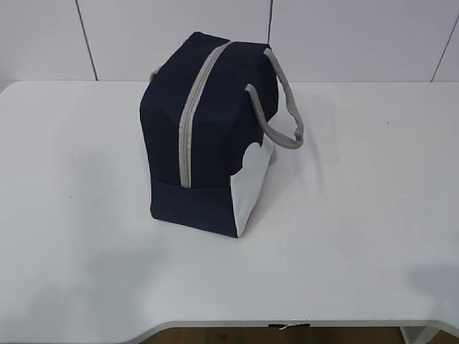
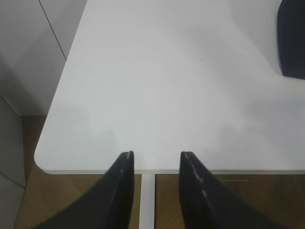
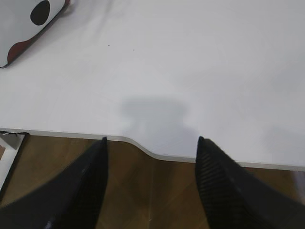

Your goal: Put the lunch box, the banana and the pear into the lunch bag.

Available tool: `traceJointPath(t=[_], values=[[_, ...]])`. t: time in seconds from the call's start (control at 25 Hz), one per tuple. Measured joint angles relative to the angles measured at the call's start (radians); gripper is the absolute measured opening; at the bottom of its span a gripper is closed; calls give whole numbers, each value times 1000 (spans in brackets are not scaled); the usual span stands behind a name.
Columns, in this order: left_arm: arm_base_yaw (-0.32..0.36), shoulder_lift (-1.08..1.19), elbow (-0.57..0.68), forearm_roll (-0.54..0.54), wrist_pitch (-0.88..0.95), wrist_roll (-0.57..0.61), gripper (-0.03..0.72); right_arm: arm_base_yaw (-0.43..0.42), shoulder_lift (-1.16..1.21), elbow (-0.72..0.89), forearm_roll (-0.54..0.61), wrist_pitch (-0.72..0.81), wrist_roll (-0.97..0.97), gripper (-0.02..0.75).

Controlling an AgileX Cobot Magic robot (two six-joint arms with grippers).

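Left gripper (image 2: pixel 156 160): hangs over the floor just off the table's front edge near its front-left corner, fingers (image 2: pixel 125 181) set moderately apart with nothing between them. Right gripper (image 3: pixel 151 148): also hangs off the front edge, over the curved cut-out in that edge, fingers (image 3: pixel 93 176) spread wide and holding nothing. Neither arm shows in the exterior view.

Lunch bag (image 1: pixel 208 136): stands upright on the white table (image 1: pixel 358 215), nearer the rear edge and slightly left of centre, grey zipper (image 1: pixel 188 129) closed along its top and front, grey strap handle (image 1: pixel 283 107) hanging to the right, white side patch (image 1: pixel 251 183) facing right.

Surroundings: white wall panels (image 1: pixel 165 36) behind the rear edge; wooden floor (image 3: pixel 152 191) below the front edge.
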Motion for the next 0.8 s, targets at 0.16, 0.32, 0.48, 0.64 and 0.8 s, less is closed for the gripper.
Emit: traceJointPath(t=[0.16,0.32,0.48,0.64,0.8], values=[[0,0,0,0,0,0,245,0,0,0,0,0,0,465],[0,0,0,0,0,0,245,0,0,0,0,0,0,463],[0,0,0,0,0,0,245,0,0,0,0,0,0,463],[0,0,0,-2,0,0,245,0,0,0,0,0,0,463],[0,0,0,-2,0,0,245,0,0,0,0,0,0,462]])
